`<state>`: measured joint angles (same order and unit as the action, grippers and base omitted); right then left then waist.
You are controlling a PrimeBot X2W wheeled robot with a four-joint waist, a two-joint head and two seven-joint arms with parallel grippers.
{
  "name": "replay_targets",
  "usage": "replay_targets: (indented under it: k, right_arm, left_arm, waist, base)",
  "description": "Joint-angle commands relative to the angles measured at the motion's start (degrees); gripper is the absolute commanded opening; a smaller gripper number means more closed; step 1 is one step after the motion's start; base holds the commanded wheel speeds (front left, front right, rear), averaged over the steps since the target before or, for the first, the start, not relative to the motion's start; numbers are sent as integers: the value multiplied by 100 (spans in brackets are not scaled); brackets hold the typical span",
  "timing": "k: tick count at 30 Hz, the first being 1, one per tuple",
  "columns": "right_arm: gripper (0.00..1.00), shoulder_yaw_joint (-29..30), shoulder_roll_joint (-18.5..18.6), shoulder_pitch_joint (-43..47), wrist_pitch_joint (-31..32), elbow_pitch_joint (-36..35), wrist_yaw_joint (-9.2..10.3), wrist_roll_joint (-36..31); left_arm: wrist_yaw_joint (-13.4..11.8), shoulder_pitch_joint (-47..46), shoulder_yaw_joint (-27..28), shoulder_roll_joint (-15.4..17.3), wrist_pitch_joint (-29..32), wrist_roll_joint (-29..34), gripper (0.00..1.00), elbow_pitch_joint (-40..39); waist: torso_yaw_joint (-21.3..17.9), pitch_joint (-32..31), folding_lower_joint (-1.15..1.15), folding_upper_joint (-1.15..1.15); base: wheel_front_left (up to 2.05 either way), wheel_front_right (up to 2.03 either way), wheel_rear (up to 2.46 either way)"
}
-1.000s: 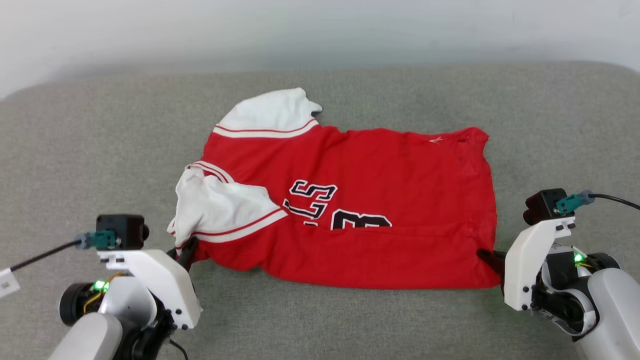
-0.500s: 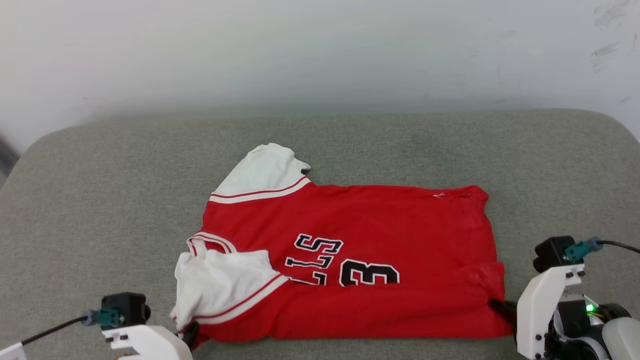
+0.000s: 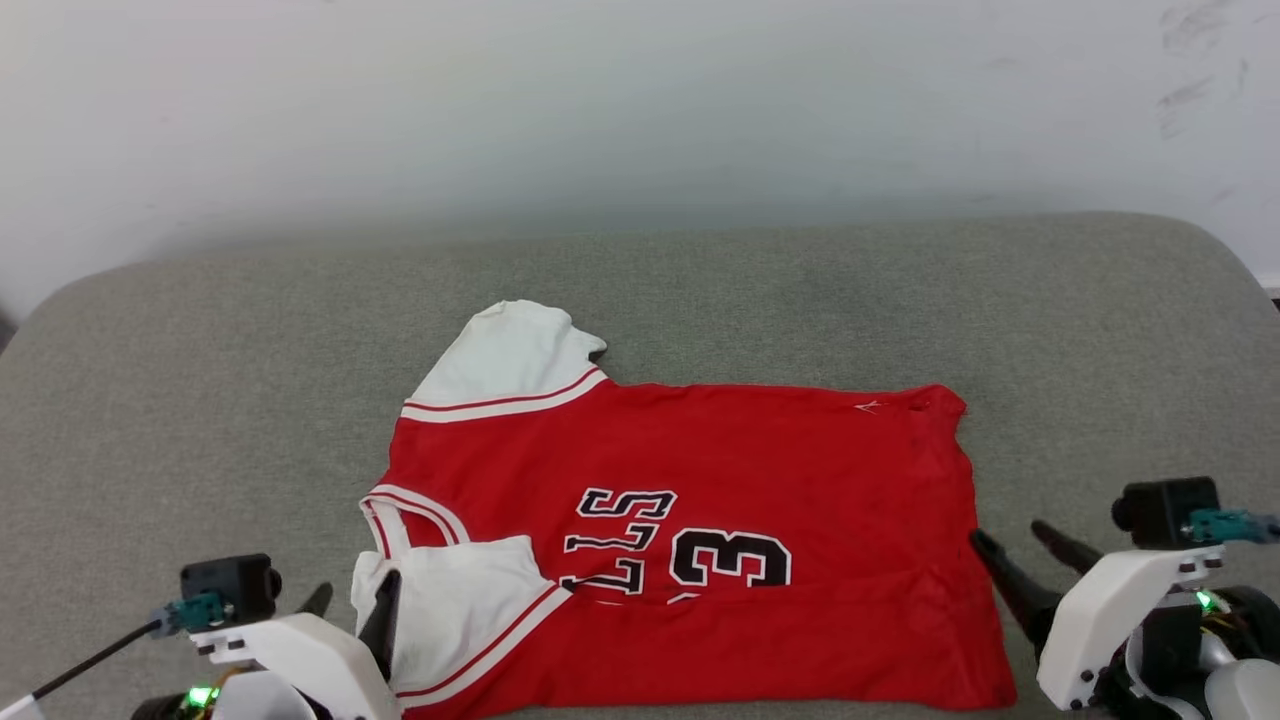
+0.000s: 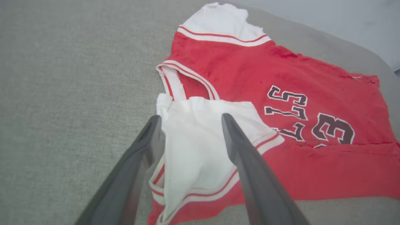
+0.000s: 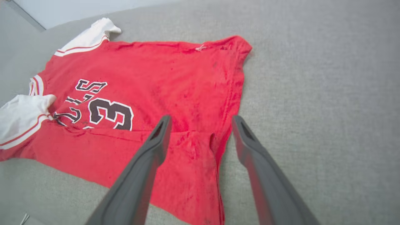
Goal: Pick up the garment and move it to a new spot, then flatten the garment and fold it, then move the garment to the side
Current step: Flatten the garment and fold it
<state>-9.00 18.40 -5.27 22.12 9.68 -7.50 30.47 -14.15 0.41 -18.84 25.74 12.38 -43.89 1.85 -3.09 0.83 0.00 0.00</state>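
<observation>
On the grey padded surface (image 3: 180, 400) lies one garment (image 3: 700, 470). Two hands: left hand (image 3: 356, 586) spread wide, straddling one white sleeve (image 3: 450, 610); right hand (image 3: 1006, 532) spread wide beside the garment's edge; neither grips.

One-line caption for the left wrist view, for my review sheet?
Open left gripper poised over the white sleeve of the red jersey lying on the grey cushion.

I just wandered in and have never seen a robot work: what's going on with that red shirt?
A two-armed robot is folding a red jersey on a grey cushion. The near side is already turned over, hiding part of the lettering. Both grippers are open, holding nothing: the left gripper over the near white sleeve, the right gripper astride the hem corner.
</observation>
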Motion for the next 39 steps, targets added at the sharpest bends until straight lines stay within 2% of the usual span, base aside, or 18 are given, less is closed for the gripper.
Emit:
replay_targets:
  k: [1,5,10,19,25,32,39]
  right_arm:
    - [100,37,-12,43,-100,-39,2,-26]
    - [100,213,-131,45,-927,-321,2,-485]
    - [100,446,-394,-80,-1381,-610,2,-903]
    - [100,706,-757,-675,-1815,-1256,2,-1239]
    - [100,629,-864,-1115,-2105,-1396,2,-1246]
    - [100,418,-895,-1404,-2255,-1360,2,-1188]
    - [100,285,-930,-1508,-2332,-1328,2,-1052]
  left_arm:
    - [-19,-94,33,1,-73,43,100,-15]
    - [-45,-345,132,-3,-523,287,100,-100]
    - [-91,-828,215,34,-757,490,100,-139]
    - [95,-2516,276,231,-442,663,100,144]
    - [547,-3764,142,519,476,486,100,793]
    - [1138,-5001,-131,1082,2209,215,100,1525]
    - [1269,-5724,-331,1603,3772,100,100,1888]
  waist:
    - [-44,-22,0,0]
    - [-185,-41,0,0]
    - [-354,140,0,0]
    - [-690,1387,0,0]
    - [-968,2145,0,0]
    - [-1312,2645,0,0]
    - [-1560,3078,0,0]
  base:
    - [0,0,0]
    - [0,0,0]
    - [0,0,0]
    - [0,0,0]
    - [0,0,0]
    - [0,0,0]
    - [0,0,0]
